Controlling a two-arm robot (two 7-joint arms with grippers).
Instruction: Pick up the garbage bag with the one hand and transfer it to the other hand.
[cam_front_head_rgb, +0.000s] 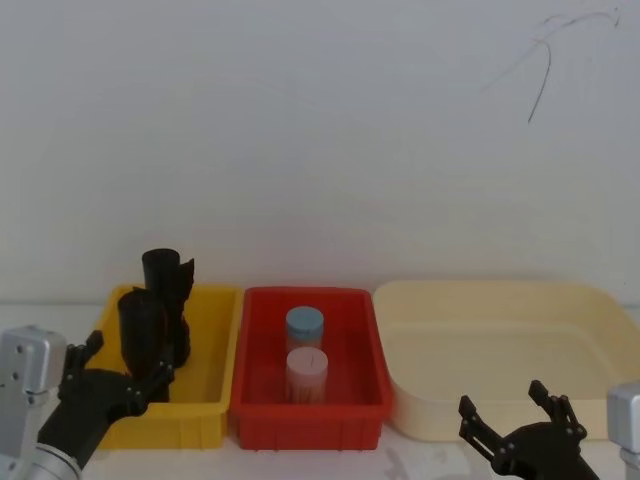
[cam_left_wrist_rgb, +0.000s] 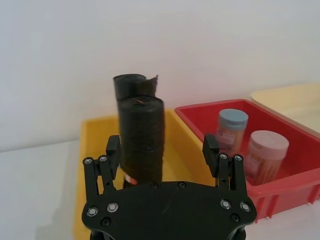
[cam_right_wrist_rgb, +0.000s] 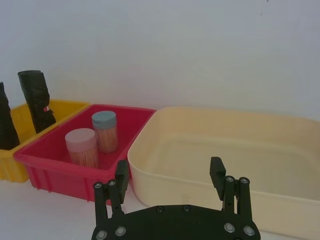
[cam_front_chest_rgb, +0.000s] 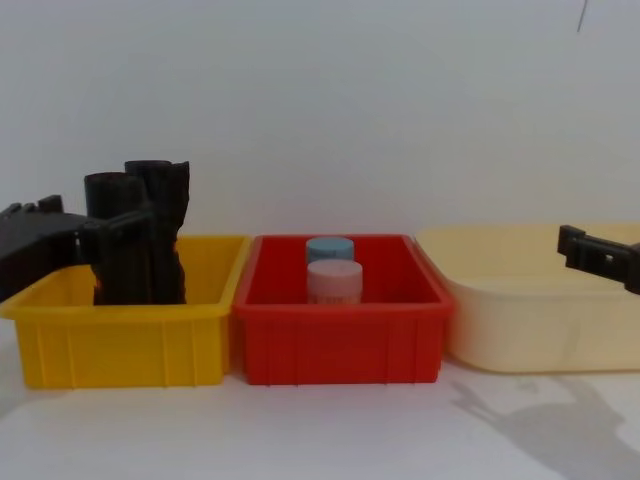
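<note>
White wall (cam_front_head_rgb: 320, 120) takes up the background, bare apart from a thin dark line (cam_front_head_rgb: 545, 80) high on the right. Below it a white tabletop (cam_front_chest_rgb: 330, 430) carries three bins set close side by side: a yellow bin (cam_front_head_rgb: 170, 425) on the left, a red bin (cam_front_head_rgb: 305, 430) in the middle and a wider cream bin (cam_front_head_rgb: 500, 340) on the right. In the red bin a blue-lidded jar (cam_front_head_rgb: 305, 325) stands just behind a pink-lidded jar (cam_front_head_rgb: 307, 372).

The garbage bag (cam_front_head_rgb: 143, 330) stands upright in the yellow bin, toward its left side, and its top rises well above the rim. The second black roll (cam_front_head_rgb: 168, 275) — the one with a ragged side flap — stands right behind it.

I see my left gripper (cam_front_head_rgb: 130, 358) reaching in over the yellow bin's near left corner, level with the bag's upper half. Its jaws are spread and straddle the bag. In the left wrist view one finger (cam_left_wrist_rgb: 112, 150) sits at the bag's side, touching or just off it — I cannot tell which. The other finger (cam_left_wrist_rgb: 210, 147) stands apart from the bag with a gap between.

My right gripper (cam_front_head_rgb: 500, 398) hangs low in front of the cream bin's near wall, pointing toward it, with its jaws spread.

Open tabletop runs along the front of the bins between the two grippers. The yellow bin's right wall sits hard by the red bin.
</note>
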